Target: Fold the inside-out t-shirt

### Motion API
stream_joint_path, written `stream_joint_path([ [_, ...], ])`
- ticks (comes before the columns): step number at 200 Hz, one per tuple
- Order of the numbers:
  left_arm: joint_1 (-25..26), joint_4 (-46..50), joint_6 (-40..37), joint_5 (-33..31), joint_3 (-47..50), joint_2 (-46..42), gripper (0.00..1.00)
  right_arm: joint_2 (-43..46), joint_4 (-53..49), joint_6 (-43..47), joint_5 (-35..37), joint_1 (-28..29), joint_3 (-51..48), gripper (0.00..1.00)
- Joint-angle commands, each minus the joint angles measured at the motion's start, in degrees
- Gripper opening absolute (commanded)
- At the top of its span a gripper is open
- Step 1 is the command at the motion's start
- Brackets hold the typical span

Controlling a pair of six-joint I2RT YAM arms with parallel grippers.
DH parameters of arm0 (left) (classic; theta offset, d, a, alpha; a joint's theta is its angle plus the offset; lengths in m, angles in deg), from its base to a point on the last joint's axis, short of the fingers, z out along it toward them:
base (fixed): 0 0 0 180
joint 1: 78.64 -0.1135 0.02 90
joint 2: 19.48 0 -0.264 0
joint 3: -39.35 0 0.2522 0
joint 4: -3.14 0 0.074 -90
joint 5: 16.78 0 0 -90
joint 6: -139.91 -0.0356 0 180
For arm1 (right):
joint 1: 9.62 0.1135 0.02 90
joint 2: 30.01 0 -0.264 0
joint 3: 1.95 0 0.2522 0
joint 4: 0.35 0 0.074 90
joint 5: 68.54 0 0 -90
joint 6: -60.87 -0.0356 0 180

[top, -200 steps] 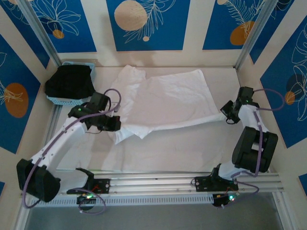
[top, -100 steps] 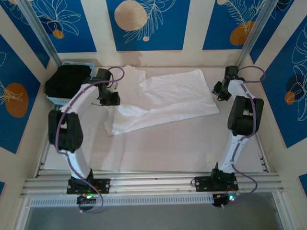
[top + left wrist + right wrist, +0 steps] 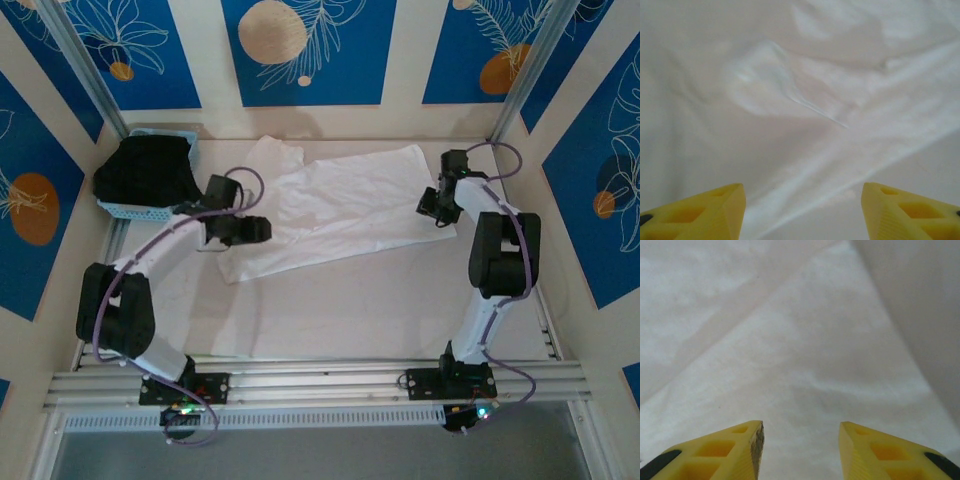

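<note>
The inside-out t-shirt lies white and creased across the back middle of the table, one sleeve toward the back left. My left gripper hangs over its left edge, and my right gripper over its right edge. In the left wrist view the left gripper is open, yellow fingertips wide apart above wrinkled white cloth and a strip of bare table. In the right wrist view the right gripper is open too, with only flat cloth beneath the gap between its fingers.
A light blue basket holding a black garment stands at the back left corner. Walls close the table in at the back and both sides. The table's near half is bare tabletop.
Both grippers have gone from shut to open. Both arms swung toward the back, then inward over the shirt's left and right edges. The shirt's near-left fold now lies flatter.
</note>
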Motion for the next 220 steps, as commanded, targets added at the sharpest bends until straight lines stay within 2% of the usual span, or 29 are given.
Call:
stream_joint_path([
  [1,-0.09,-7.59,3.27,5.6,2.92,4.29,0.62,-4.35,-4.62,3.93,2.3,-0.89,3.02,0.44],
  [40,-0.11,-8.59,2.58,4.36,8.14,5.21,0.61,-6.53,-11.03,5.46,8.57,-1.51,2.76,0.43],
  [60,-0.09,-9.68,3.13,4.52,12.36,3.14,0.61,-6.25,-15.49,3.14,14.69,-2.56,1.14,0.41],
  [90,0.13,-10.46,4.36,6.45,18.33,-0.82,0.61,-0.65,-14.55,0.14,17.94,-4.59,-9.15,0.39],
  [115,0.13,-10.42,5.28,8.59,22.31,-5.66,0.61,7.04,-14.07,-1.46,22.73,-2.67,-15.86,0.39],
  [127,0.14,-9.97,5.2,9.4,22.75,-8.23,0.62,13.11,-11.54,-0.51,23.32,1.09,-17.77,0.39],
  [137,-0.01,-9.7,5.67,8.77,22.75,-10.45,0.62,18.79,-7.14,2.55,21.38,6.61,-19.03,0.41],
  [161,-1.62,-11.55,8.01,7.4,22.77,-13.17,0.62,25.69,6.3,13.49,8.48,22.23,-19.75,0.5],
  [175,-2.86,-13.28,9.54,7.58,23.17,-12.51,0.61,23.19,10.97,17.09,0.91,28.98,-17.17,0.51],
  [191,-3.53,-15.6,10.99,7.82,24.18,-11.03,0.58,17.14,13.64,20.49,-2.03,35.69,-12.35,0.52],
  [220,-3.85,-18.67,12.01,7.33,26.64,-8.93,0.53,6.94,17.36,22.59,-6.67,42.21,-5.15,0.57],
])
